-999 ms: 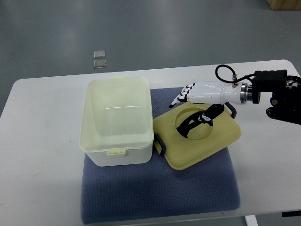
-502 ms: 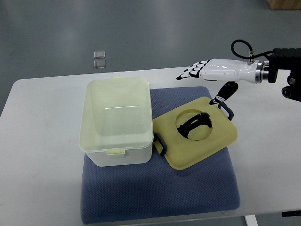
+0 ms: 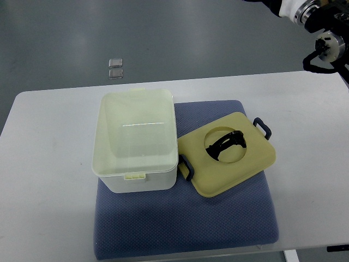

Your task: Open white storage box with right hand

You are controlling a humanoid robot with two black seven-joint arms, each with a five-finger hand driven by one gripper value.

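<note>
- A white table carried a blue mat, probably as padding.
- The white storage box stood open on the mat's left half.
- Its yellowish lid lay flat just right of the box, so the opening looked finished.
- The right arm sat far up-right of the box; its hand was cropped, grip impossible to tell.

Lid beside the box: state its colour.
Pale yellow lid with dark blue clips, seen in the top view.
</note>
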